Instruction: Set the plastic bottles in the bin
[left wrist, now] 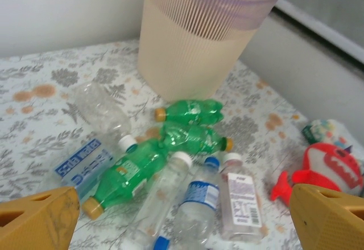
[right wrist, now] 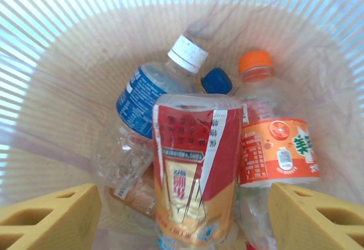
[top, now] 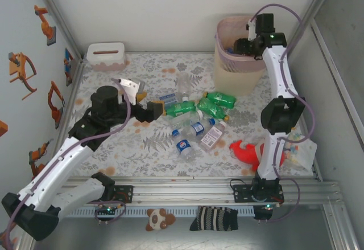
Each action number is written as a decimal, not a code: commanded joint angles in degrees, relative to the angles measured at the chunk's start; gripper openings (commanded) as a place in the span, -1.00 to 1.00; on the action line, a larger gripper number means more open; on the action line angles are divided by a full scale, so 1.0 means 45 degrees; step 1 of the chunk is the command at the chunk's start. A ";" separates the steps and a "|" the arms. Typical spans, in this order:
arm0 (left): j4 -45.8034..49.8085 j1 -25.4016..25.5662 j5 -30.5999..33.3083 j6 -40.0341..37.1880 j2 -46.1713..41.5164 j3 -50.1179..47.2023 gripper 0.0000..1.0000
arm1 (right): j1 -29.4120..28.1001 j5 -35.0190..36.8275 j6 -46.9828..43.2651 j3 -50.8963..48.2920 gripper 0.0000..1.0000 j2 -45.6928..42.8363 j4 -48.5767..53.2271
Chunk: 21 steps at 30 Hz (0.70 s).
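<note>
Several bottles (right wrist: 196, 159) overlapping in bin (right wrist: 62, 73), bases hidden

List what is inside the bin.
The bin holds a red-labelled bottle on top, an orange-labelled one, a blue-labelled one and a crushed clear one. A blue cap shows; its bottle and the floor are covered.

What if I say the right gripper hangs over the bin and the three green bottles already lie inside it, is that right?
Not quite. The right gripper does hang over the bin, but the three green bottles lie outside it, on the table in front of it, as the top external view shows.
</note>
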<state>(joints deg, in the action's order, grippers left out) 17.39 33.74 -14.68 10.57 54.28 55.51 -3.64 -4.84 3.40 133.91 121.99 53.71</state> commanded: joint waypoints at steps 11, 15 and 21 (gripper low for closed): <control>0.3688 -0.0345 0.2070 -0.3140 0.3500 0.2604 0.71 | 0.0074 -0.0581 0.0002 0.0430 0.52 -0.2504 0.0085; 0.4710 -0.0720 0.2707 -0.4029 0.5168 0.3332 0.62 | 0.0079 -0.0874 0.0085 -0.0179 0.52 -0.3476 -0.0206; 0.6543 -0.1287 0.3560 -0.5467 0.7473 0.4298 0.39 | 0.0076 -0.1148 0.0367 -0.2142 0.52 -0.5309 -0.1096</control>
<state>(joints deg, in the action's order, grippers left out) 39.72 28.80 -1.48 -8.19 85.49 73.01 -3.55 -8.62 3.88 127.02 101.47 51.29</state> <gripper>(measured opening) 0.705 0.759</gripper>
